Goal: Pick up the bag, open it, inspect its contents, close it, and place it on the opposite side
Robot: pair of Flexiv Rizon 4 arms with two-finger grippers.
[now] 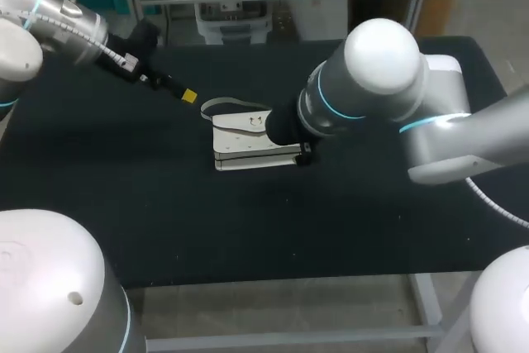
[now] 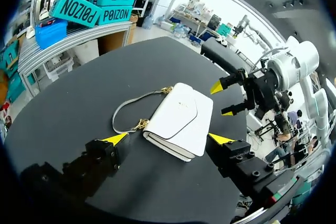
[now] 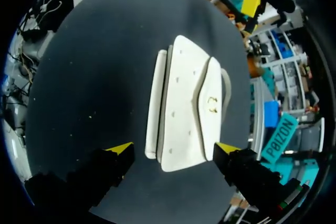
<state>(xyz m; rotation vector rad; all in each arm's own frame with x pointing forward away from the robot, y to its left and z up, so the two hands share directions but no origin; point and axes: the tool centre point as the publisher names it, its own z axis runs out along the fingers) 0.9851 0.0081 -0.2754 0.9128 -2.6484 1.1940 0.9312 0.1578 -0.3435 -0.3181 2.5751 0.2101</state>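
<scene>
Pickup stage: bag (image 1: 248, 142) lies closed, central on the tabletop (image 1: 124, 204). Right end effector (image 3: 174, 149) hangs over it, wide open; left end effector (image 2: 168, 139), also wide, sits nearby. Next, likely: lower, straddle bag, close.

Head view: the right arm (image 1: 372, 80) covers the right end of the bag (image 1: 240, 142) and hides most of the right gripper (image 3: 176, 149). Both arms are cut off at the picture's edges, well away from the bag.

Left gripper (image 2: 168, 139): the head view shows one yellow tip only, beyond the bag's left corner. The second finger cannot be made out.

Right wrist view: the strap (image 3: 227, 86) shows as a short arc beside the bag; the remainder lies behind the bag.

The flap (image 3: 210, 106) lies shut over the bag, so the interior is hidden. The clasp (image 3: 212, 103) on the flap shows as a small, curved gold piece.
</scene>
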